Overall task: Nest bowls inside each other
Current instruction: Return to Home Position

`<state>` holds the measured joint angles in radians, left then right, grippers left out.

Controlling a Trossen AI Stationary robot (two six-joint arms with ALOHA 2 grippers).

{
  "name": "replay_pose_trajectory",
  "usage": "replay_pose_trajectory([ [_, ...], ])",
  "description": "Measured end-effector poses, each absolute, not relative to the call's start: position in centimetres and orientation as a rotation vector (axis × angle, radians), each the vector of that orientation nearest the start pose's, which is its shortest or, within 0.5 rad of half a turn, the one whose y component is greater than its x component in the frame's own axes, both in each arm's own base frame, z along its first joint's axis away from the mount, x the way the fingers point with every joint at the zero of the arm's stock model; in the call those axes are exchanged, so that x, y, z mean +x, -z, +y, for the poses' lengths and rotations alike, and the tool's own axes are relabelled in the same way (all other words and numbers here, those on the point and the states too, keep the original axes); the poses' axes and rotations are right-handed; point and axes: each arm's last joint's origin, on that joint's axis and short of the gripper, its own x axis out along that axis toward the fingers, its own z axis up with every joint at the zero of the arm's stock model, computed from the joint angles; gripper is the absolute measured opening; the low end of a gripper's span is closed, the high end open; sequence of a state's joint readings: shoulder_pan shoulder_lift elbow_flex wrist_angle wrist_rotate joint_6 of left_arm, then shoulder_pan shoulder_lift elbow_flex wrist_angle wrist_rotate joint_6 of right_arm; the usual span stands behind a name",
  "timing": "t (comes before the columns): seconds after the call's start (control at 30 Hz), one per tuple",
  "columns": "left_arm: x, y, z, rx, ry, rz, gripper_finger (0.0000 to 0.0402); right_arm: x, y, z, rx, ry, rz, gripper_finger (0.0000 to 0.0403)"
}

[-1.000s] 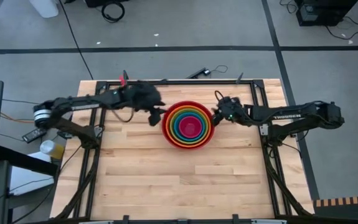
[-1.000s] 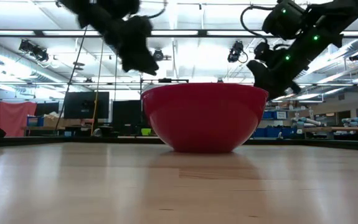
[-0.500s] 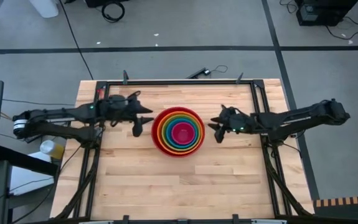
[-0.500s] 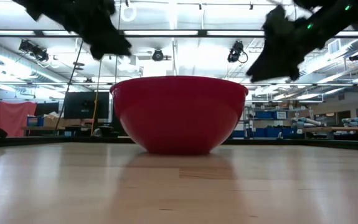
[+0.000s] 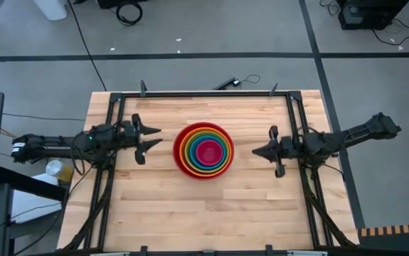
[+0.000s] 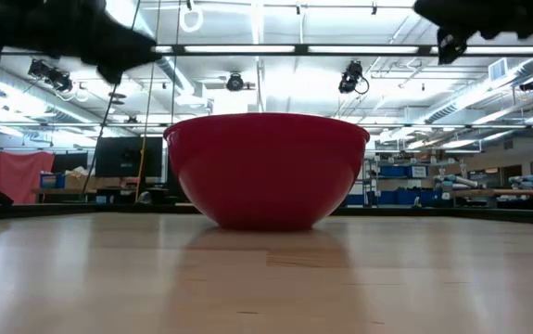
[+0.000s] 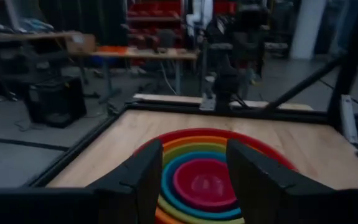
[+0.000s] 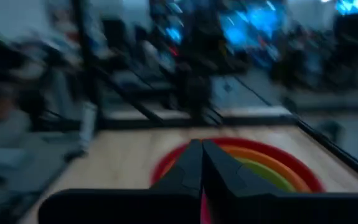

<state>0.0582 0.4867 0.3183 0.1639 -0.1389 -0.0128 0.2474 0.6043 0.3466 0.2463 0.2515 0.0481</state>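
The bowls (image 5: 204,151) stand nested in one stack at the table's middle, resting on the red bowl's base: red outermost, then orange, green, blue, and pink innermost. From table height only the red bowl (image 6: 266,172) shows. My left gripper (image 5: 158,136) hovers open to the stack's left, pointing level at it; in its wrist view the bowls (image 7: 197,177) show between its fingers. My right gripper (image 5: 256,151) hovers shut to the stack's right, also pointing level at the bowls (image 8: 253,163). Neither gripper touches anything.
A black metal frame (image 5: 204,93) runs along the table's far edge and down both sides. Bare wooden tabletop (image 5: 204,213) lies between the stack and the near edge. Beyond the table are room floor, cables and workbenches.
Both grippers have drawn back from the stack's rim, the left toward the table's left edge, the right toward its right edge and upward. Both have tipped to point level. The right gripper has shut. The stack shifted slightly toward the near left early on, then stayed put.
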Motion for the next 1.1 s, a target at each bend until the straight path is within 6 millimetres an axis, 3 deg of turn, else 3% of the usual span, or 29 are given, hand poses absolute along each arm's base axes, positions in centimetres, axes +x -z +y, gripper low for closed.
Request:
replay_pose_trajectory([
  [0.1,12.8,-22.1,1.2,-0.022,-0.224,-0.028,0.0180,14.0,-22.4,3.0,0.069,-0.028,-0.088,0.0016],
  [0.2,12.1,-21.5,1.2,-0.005,-0.242,-0.082,0.0180,13.1,-20.9,2.5,0.081,0.024,-0.103,0.0009],
  [0.43,10.1,-23.0,1.6,0.064,-0.295,-0.158,0.0180,11.3,-21.5,1.5,0.078,0.080,-0.097,0.0006],
  [0.57,9.1,-22.4,1.6,0.046,-0.310,-0.124,0.0180,10.2,-21.3,1.2,0.114,0.087,-0.093,0.0004],
  [0.87,8.0,-22.0,1.3,0.011,-0.280,-0.119,0.0180,10.3,-18.2,1.1,0.185,0.097,-0.134,0.0003],
  [1.1,9.4,-18.6,1.4,-0.015,-0.280,-0.202,0.0176,10.3,-18.0,0.8,0.161,0.160,-0.141,0.0003],
])
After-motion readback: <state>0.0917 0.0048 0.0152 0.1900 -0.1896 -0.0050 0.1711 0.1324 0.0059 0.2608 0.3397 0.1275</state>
